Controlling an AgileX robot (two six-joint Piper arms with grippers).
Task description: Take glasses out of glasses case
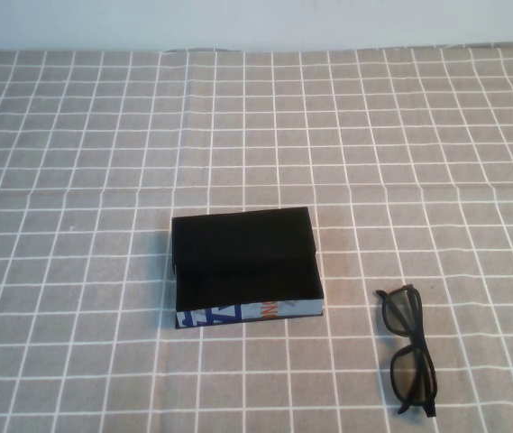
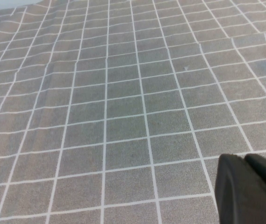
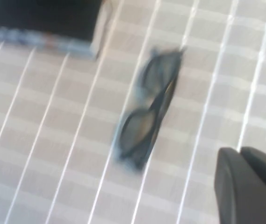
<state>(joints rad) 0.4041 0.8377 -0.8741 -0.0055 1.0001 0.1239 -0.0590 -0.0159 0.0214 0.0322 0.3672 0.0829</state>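
Observation:
The glasses case (image 1: 243, 265) is a black box with a black inside and a white, blue and orange front edge; it lies open at the table's middle. The black-framed glasses (image 1: 407, 348) lie folded on the cloth to the case's right, nearer the front edge, apart from it. In the right wrist view the glasses (image 3: 150, 110) are blurred, with a corner of the case (image 3: 44, 18) beyond them. My right gripper (image 3: 240, 150) is shut and empty, above the cloth beside the glasses. My left gripper (image 2: 245, 156) is shut and empty over bare cloth. Neither arm shows in the high view.
A grey tablecloth with a white grid (image 1: 103, 162) covers the whole table. A pale wall (image 1: 256, 23) runs along the far edge.

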